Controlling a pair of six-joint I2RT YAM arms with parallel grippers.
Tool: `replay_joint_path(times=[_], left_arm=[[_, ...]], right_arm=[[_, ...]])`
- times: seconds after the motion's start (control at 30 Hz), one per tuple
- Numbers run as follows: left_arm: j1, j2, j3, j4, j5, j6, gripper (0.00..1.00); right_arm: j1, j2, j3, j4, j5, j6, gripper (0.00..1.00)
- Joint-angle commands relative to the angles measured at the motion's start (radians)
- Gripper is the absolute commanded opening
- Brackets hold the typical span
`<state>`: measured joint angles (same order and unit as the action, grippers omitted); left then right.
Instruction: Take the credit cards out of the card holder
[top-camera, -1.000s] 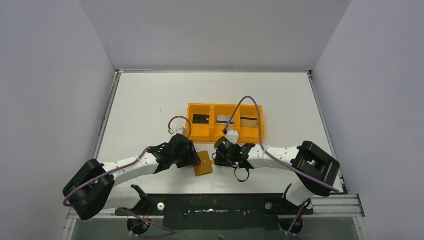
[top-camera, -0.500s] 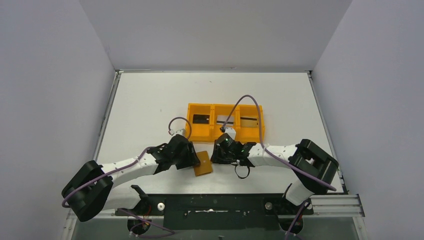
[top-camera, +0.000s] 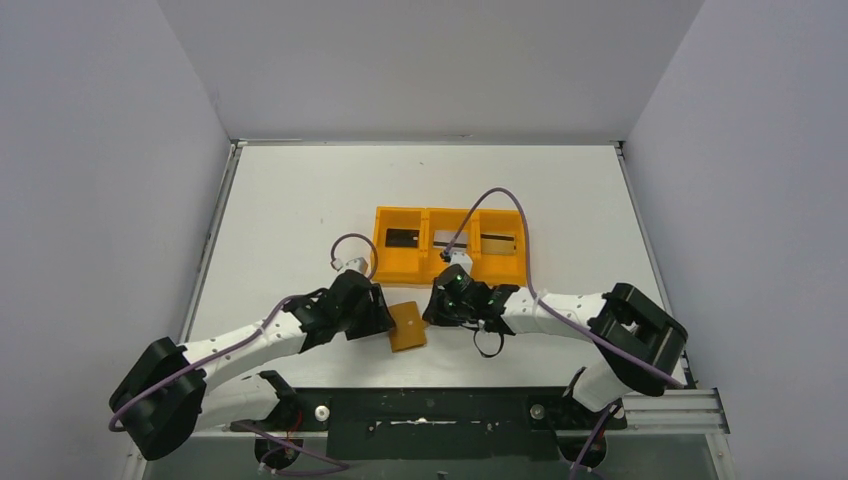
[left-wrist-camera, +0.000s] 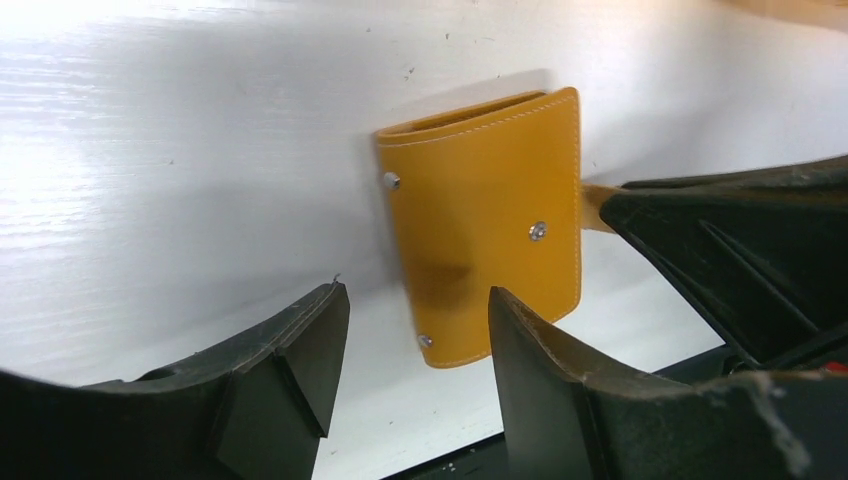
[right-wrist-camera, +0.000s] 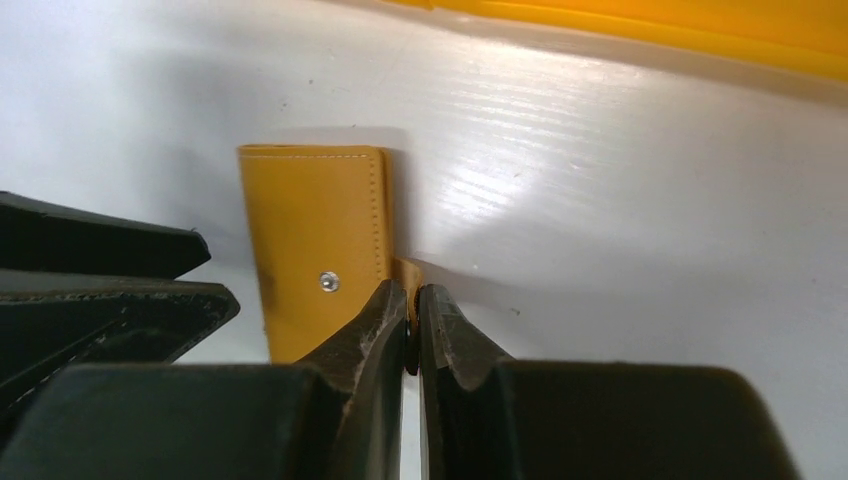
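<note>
Tan card holder (top-camera: 407, 327) lies closed; right gripper (right-wrist-camera: 412, 296) pinches its edge tab (right-wrist-camera: 404, 270), left gripper (left-wrist-camera: 415, 293) gapes beside.

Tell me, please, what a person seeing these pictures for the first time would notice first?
The small tan-orange card holder lies folded on the white table between the two arms, near the front edge. The right gripper is shut on the little tab at its side, while the left gripper stands open at the opposite side. Behind them sits a bright orange tray with three compartments.
</note>
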<state>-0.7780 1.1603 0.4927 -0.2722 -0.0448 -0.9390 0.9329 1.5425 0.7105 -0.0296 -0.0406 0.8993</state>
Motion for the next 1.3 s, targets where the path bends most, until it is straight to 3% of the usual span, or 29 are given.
replay_joint_path(times=[0.0, 0.27, 0.57, 0.7, 0.83, 1.03, 1.27], left_arm=[[-0.006, -0.075, 0.042, -0.034, -0.048, -0.014, 0.55], [-0.006, -0.264, 0.034, -0.127, -0.184, -0.058, 0.64], [-0.004, -0.466, 0.081, -0.34, -0.363, -0.086, 0.69], [-0.004, -0.499, 0.08, -0.37, -0.346, -0.089, 0.69], [-0.002, -0.5, 0.061, -0.358, -0.313, -0.106, 0.69], [-0.004, -0.487, 0.004, -0.252, -0.165, -0.094, 0.69], [-0.004, -0.415, -0.061, 0.016, 0.058, -0.054, 0.67]], right_arm=[[0.016, -0.145, 0.006, -0.037, 0.046, -0.011, 0.0], [0.046, -0.249, 0.027, -0.045, -0.071, -0.062, 0.0], [0.085, -0.176, 0.148, -0.042, -0.146, -0.1, 0.0], [0.093, -0.172, 0.163, 0.023, -0.171, -0.084, 0.01], [0.089, -0.11, 0.162, -0.03, -0.098, -0.008, 0.0], [0.089, -0.213, -0.025, 0.183, -0.062, 0.15, 0.0], [0.051, -0.341, -0.138, -0.013, 0.09, 0.257, 0.0]])
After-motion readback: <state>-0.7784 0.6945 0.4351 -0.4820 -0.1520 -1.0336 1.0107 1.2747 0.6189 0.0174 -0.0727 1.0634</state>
